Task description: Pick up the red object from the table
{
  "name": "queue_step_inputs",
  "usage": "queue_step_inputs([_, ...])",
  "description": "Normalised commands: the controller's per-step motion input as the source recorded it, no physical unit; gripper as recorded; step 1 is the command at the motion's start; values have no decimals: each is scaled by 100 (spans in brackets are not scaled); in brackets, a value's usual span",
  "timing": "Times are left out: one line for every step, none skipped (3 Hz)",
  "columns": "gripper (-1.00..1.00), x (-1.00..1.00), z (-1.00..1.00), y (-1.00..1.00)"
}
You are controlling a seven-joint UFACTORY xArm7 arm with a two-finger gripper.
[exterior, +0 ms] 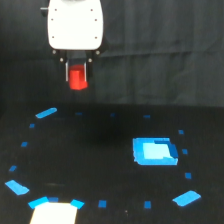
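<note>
The red object [78, 79], a small red-orange short cylinder, hangs in the air well above the black table [90, 155], at the upper left of the exterior view. My gripper [77, 76] comes down from its white body [75, 25] and is shut on the cylinder, one thin finger on each side. The lower end of the cylinder sticks out below the fingertips. Nothing touches the table under it.
A flat blue square piece [155, 151] lies on the table at the exterior view's right. Small blue tape marks ring the surface, with larger blue pieces at the left [46, 113], lower left [17, 187] and lower right [186, 198]. A bright white patch [54, 212] sits at the bottom edge.
</note>
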Motion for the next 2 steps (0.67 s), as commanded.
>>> queue_step_inputs([-100, -60, 98, -27])
queue_step_inputs([-100, -20, 100, -57])
